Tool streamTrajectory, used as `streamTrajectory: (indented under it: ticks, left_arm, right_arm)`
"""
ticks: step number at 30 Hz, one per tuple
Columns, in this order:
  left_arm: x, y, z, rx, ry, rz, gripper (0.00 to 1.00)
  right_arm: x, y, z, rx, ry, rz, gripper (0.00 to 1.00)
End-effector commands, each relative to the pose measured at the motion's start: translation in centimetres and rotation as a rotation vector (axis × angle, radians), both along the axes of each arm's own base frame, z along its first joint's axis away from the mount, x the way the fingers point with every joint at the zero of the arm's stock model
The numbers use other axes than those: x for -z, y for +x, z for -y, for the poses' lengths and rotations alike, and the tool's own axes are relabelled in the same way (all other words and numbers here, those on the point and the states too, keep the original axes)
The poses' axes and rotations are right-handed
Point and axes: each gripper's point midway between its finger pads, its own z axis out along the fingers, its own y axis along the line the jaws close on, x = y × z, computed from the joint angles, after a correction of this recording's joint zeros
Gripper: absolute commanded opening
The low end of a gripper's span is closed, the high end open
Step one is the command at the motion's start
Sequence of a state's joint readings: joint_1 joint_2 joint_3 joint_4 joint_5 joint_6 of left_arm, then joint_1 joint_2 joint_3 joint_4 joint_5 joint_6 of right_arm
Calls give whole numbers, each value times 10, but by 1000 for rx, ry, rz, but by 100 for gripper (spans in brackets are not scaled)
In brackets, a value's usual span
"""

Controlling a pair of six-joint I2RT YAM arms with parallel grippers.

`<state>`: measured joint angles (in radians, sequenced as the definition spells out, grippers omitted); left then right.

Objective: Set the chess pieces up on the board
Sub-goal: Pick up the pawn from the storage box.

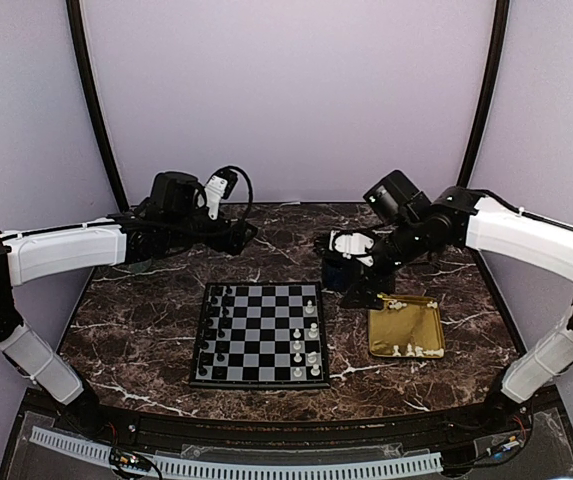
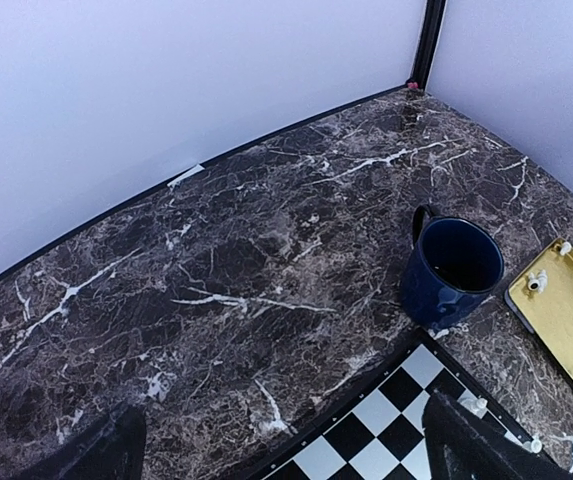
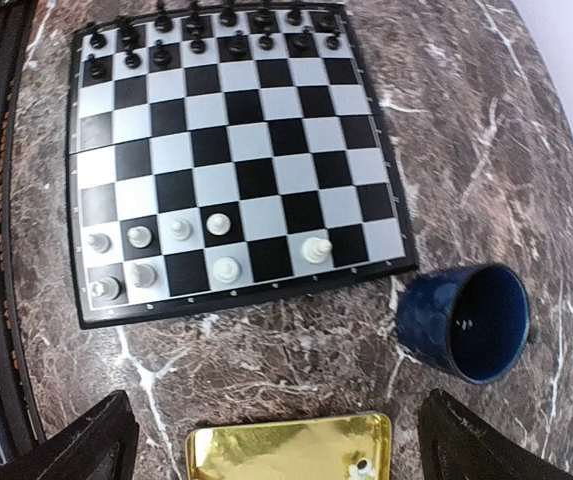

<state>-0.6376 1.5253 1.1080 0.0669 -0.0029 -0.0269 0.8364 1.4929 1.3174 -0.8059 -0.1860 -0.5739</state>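
Two wide-spread pairs of jaws, left gripper (image 2: 286, 450) empty, right gripper (image 3: 281, 445) empty

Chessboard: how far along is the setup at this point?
Done: black pieces stand in two rows along one edge of the board, and about eight white pieces sit on the opposite two rows, with gaps. In hand: nothing; the left gripper and right gripper are open and empty. Left: several more white pieces lying in the gold tray need placing.
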Motion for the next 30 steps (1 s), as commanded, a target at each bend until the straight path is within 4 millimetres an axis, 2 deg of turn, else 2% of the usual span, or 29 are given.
streamTrajectory:
  ticks: [1, 3, 5, 7, 9, 11, 12, 13, 15, 17, 18, 20, 25, 30]
  left_arm:
    - [-14, -10, 8, 68, -24, -1, 99]
    - [-21, -13, 7, 83, -36, 38, 99]
    - [-32, -17, 4, 91, -57, 99, 99]
    - [-44, -19, -1, 77, -76, 161, 99]
    - [-54, -20, -8, 49, -85, 197, 99]
    - [-59, -22, -9, 54, -88, 203, 99]
    - [-61, -23, -10, 48, -94, 204, 99]
    - [-64, -21, -15, 15, -114, 215, 99]
    - [-49, -9, -27, -94, -91, 173, 99]
    - [-35, -1, -22, -69, 12, 129, 99]
    - [-30, 0, -17, -44, 52, 103, 99]
    - [-31, 1, -15, -43, 47, 85, 99]
    - [-40, -22, -6, 89, -23, 161, 92]
    - [-32, -24, 5, 156, 15, 113, 75]
  right_arm:
    - [-30, 27, 21, 144, 104, 74, 98]
    - [-58, 53, 46, 286, 173, 153, 98]
    - [-70, 88, 82, 483, 160, 233, 98]
    - [-60, 113, 116, 625, 101, 274, 98]
    - [-32, 119, 140, 635, 51, 236, 97]
    - [-15, 122, 159, 642, 55, 165, 100]
    - [-4, 120, 167, 648, 45, 105, 96]
    - [4, 117, 173, 646, 22, 56, 86]
    - [27, 106, 186, 613, -74, -31, 69]
    - [44, 97, 197, 541, -177, -44, 55]
    - [52, 93, 202, 510, -225, -44, 51]
    - [70, 84, 213, 445, -316, -38, 47]
    - [98, 68, 229, 284, -499, -39, 44]
    - [118, 66, 233, 184, -641, -34, 39]
